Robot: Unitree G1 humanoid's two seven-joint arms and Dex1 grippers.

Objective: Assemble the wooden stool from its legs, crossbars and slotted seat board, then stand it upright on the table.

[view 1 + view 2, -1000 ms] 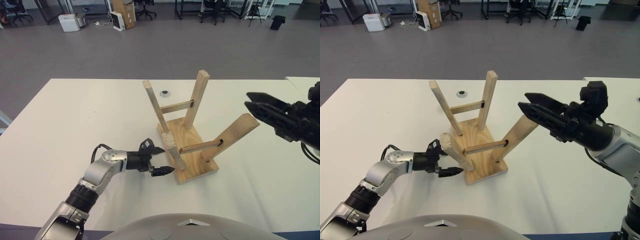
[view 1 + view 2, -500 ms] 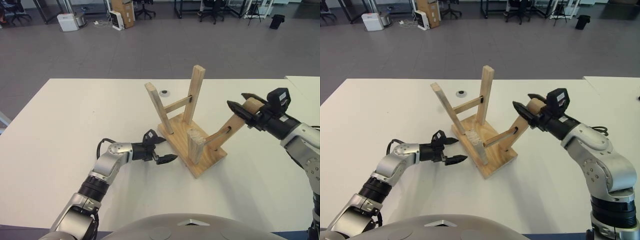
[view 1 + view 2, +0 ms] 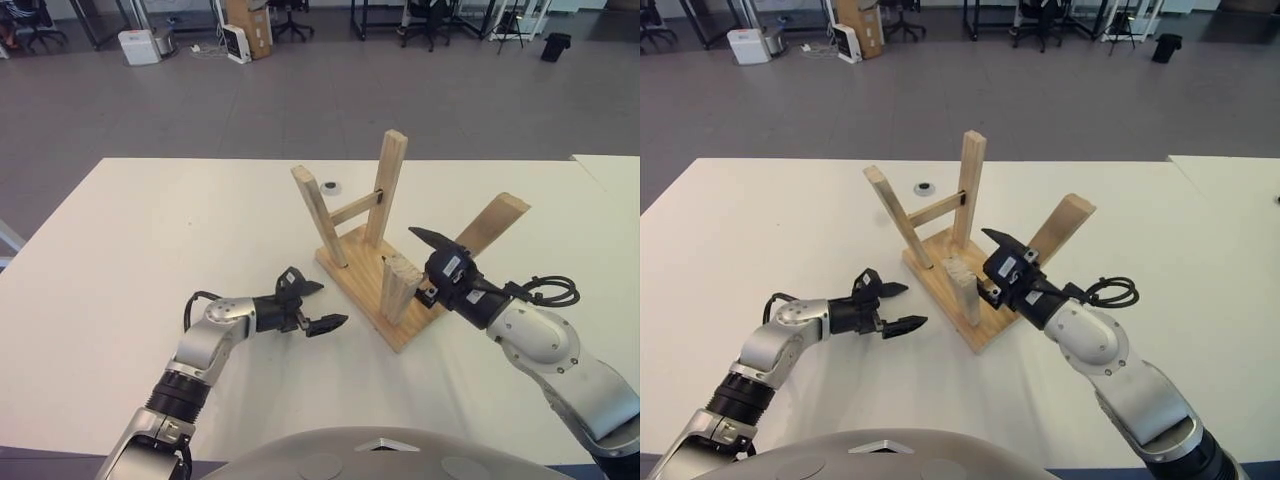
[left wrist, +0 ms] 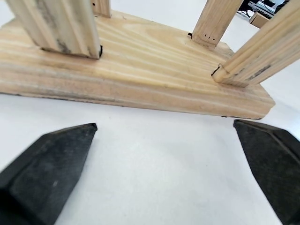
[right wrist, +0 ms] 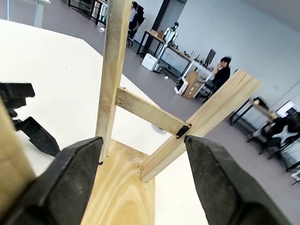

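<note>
You have a seat board [image 4: 140, 61] of pale honey-yellow wood, with fine brown grain lines running along its length and dark smudges on its near edge. The legs [image 3: 388, 185] and crossbars [image 3: 355, 208] are the same light wood, flecked with grey scuffs; their joints show as small black marks. Under them you see a plain white table [image 3: 150, 230]. Both the left gripper [image 3: 332, 303] and the right gripper [image 5: 143, 140] are matte black, on silver-grey arms. The small disc [image 3: 329, 186] on the far side of the table is white with a dark centre.

white table [image 3: 120, 230] | stool [image 3: 362, 280] — seat board down, legs up | small white disc with a dark centre [image 3: 329, 185] behind it
</note>
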